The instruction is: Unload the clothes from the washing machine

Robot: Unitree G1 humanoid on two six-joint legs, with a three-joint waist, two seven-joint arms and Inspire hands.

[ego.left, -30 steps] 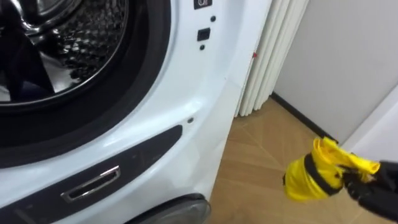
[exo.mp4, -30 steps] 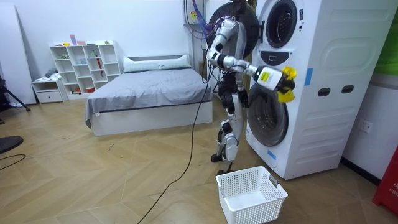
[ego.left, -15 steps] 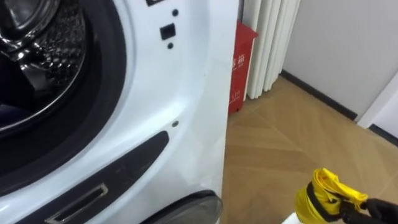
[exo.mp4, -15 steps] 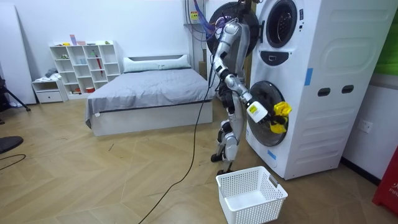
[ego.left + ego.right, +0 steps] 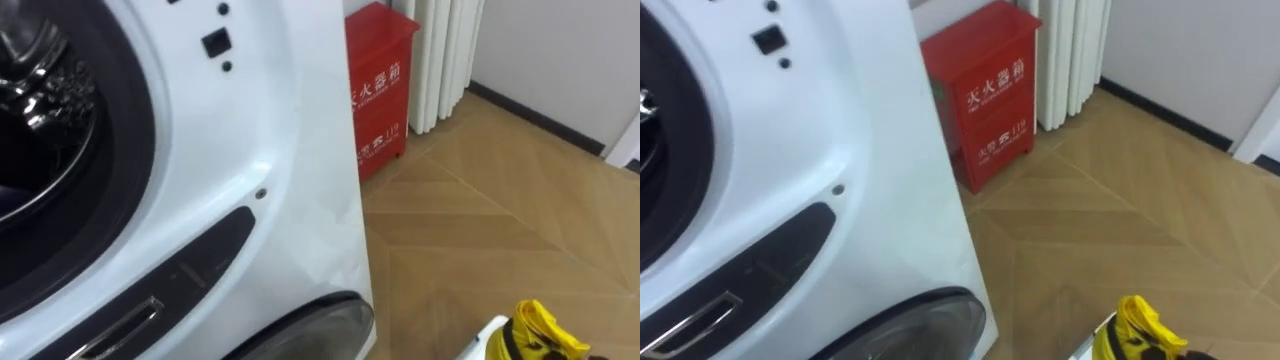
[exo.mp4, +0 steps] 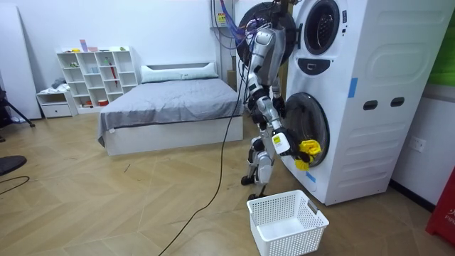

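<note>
**A:** What's the garment look like?

**B:** Yellow cloth (image 6: 310, 148), bright and crumpled into a small wad w/ folds sticking out. Dark streaks low on it in the eye views; fingers or trim, can't tell.

**A:** Where is it?

**B:** In the right hand (image 6: 290, 148), arm lowered, robot standing close up to the stacked washing machine (image 6: 355, 92). The wad hangs in mid-air in front of the lower door (image 6: 307, 121). It's well above the white basket (image 6: 288, 222) on the floor, a bit to the machine side of it.

**A:** Fingers?

**B:** Closed round the wad, as far as the room view shows.

**A:** Which way does it run?

**B:** Long axis approx. vertical in the room view: bulk up top, a short tail drooping down. From the head cam, a peak of it (image 5: 535, 335) pokes up from the bottom edge.

**A:** Anything hidden?

**B:** Most of the cloth is cut off by the frame bottom in the eye views, and the hand w/ it. There's a white corner (image 5: 482, 335) just beside the cloth, can't tell what it is. Drum (image 5: 40, 110) is cropped at left, inside too dark to read. A red box (image 5: 380, 90) stands past the machine's corner.
</note>
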